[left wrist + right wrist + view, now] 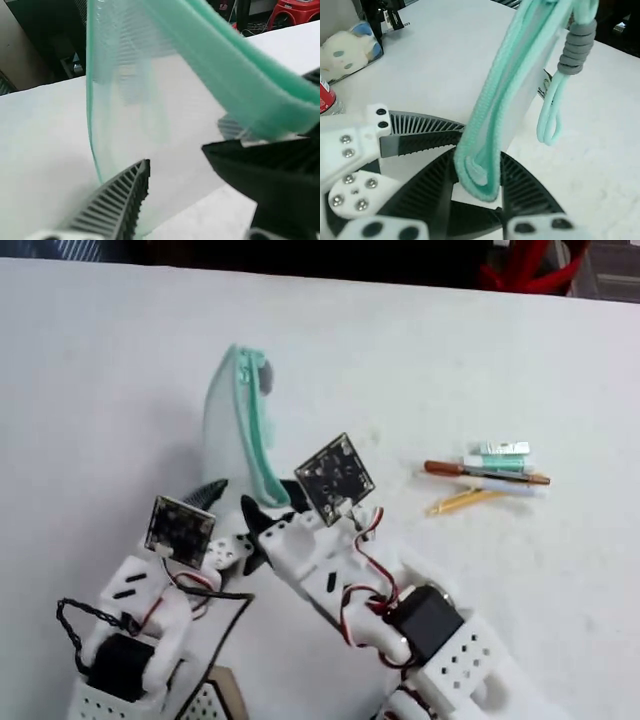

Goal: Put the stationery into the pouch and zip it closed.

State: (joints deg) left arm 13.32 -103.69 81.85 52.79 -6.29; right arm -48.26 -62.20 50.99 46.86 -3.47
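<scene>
High view: right fingers (252,512) tight on pouch (225,430) end, left fingers (206,492) wide alongside, pens (485,472) well apart.

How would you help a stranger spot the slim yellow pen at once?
On the white table in the high view, look right of the mint-green mesh pouch to the loose stationery cluster. The slim yellow pen lies at its near edge; unlike the brown pen and white-and-teal pieces beside it, it is yellow and slanted.
</scene>
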